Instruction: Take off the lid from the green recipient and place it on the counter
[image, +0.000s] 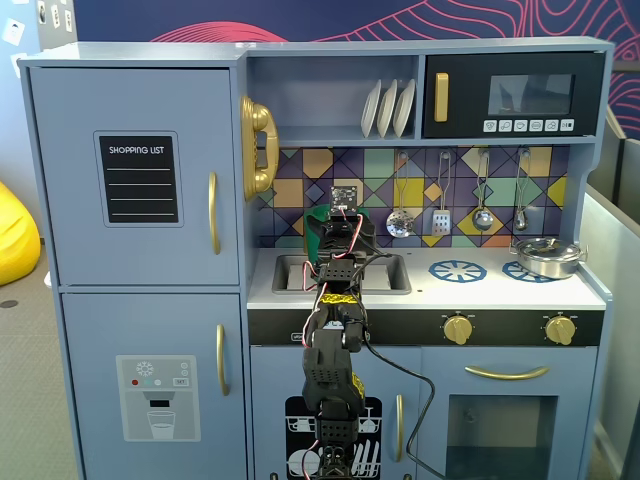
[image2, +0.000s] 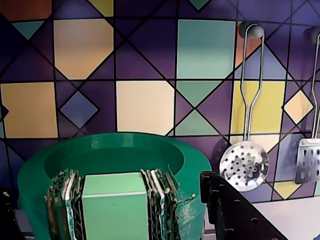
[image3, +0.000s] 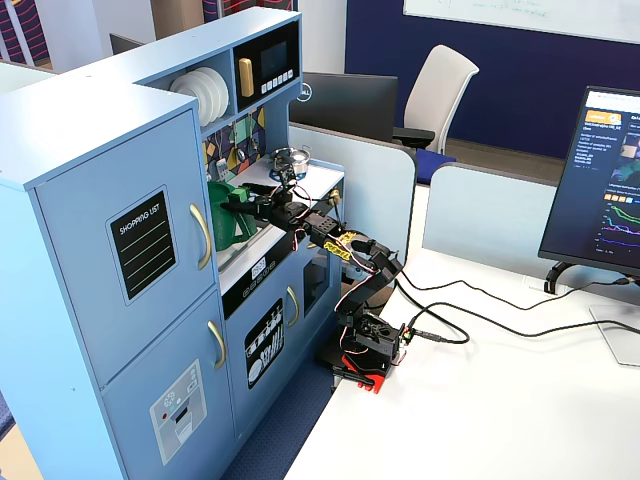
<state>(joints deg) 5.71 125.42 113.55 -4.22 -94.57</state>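
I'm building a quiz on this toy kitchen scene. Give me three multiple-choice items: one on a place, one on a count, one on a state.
1. Where is the steel pot?
A. in the sink
B. on the counter's right-hand burner ring
C. on the plate shelf

2. How many white plates stand on the shelf?
A. two
B. three
C. five

3. What is the gripper doing?
A. shut on the lid's knob
B. open above the sink
C. holding a spoon

Key:
1 B: in a fixed view the steel pot sits at the right end of the counter.
2 B: three plates lean side by side.
3 B: the wrist view shows the gripper open around the knob of the lid.
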